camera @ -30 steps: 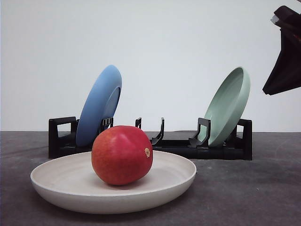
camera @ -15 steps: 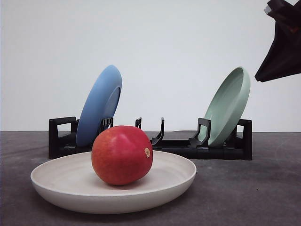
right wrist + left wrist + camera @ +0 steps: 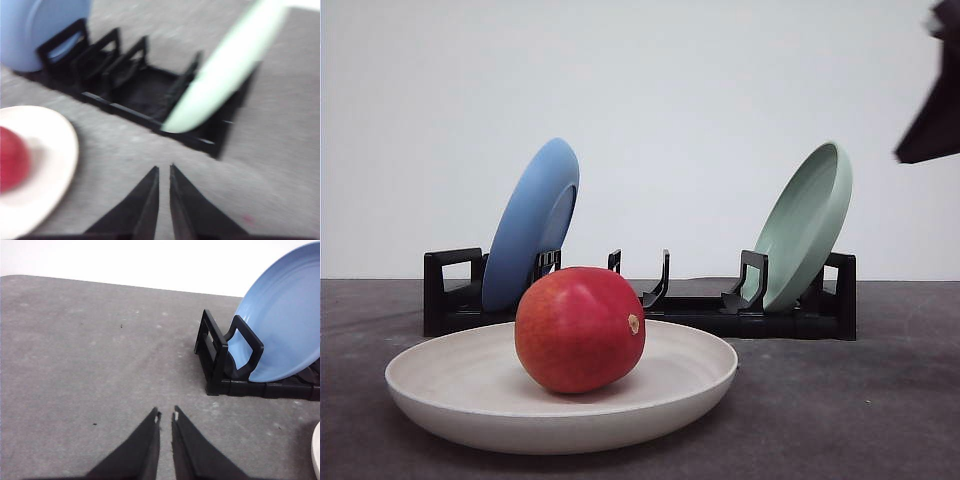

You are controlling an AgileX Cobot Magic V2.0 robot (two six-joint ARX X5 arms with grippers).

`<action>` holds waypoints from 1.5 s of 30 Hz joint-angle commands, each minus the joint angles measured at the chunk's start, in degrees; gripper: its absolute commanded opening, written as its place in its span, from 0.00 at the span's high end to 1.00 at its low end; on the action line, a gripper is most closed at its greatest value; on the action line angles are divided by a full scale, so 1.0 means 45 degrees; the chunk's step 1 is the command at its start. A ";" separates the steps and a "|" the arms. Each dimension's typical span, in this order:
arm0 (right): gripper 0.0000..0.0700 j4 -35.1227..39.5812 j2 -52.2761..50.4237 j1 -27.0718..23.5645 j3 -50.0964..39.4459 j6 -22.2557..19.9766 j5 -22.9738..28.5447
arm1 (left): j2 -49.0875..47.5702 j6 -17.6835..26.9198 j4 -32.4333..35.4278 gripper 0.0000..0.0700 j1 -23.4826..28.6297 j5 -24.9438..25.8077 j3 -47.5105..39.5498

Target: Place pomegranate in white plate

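Note:
The red pomegranate (image 3: 579, 328) rests inside the white plate (image 3: 440, 385) at the front of the table, its tan stem scar turned right. A slice of that fruit (image 3: 11, 158) and of the cream plate (image 3: 52, 160) also shows in the blurred right wrist view. My right gripper (image 3: 164, 169) hangs high above the grey table in front of the rack, shut and empty; a dark part of it (image 3: 932, 125) juts in at the front view's upper right. My left gripper (image 3: 166, 415) is shut over bare table, left of the rack, holding nothing.
A black dish rack (image 3: 690, 305) crosses the back of the table. A blue plate (image 3: 532, 222) leans in its left slot and a pale green plate (image 3: 805, 225) in its right slot. The rack's end (image 3: 225, 357) and blue plate (image 3: 285, 315) lie near my left gripper.
The right arm has risen and drawn off to the right, leaving less of it in the front view. Pomegranate, plates and rack have stayed put.

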 commanded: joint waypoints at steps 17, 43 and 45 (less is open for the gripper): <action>0.95 0.1203 -0.6916 -0.3664 -0.4488 -0.0136 0.0994 | 0.0005 0.0092 -0.0034 0.96 0.0010 -0.0049 -0.0141; 0.95 0.2156 -0.8135 -0.3737 -0.5367 -0.0100 0.0941 | 0.0005 0.0092 -0.0034 0.96 0.0010 -0.0049 -0.0141; 0.95 0.2156 -0.8135 -0.3737 -0.5367 -0.0100 0.0941 | 0.0005 0.0092 -0.0034 0.96 0.0010 -0.0049 -0.0141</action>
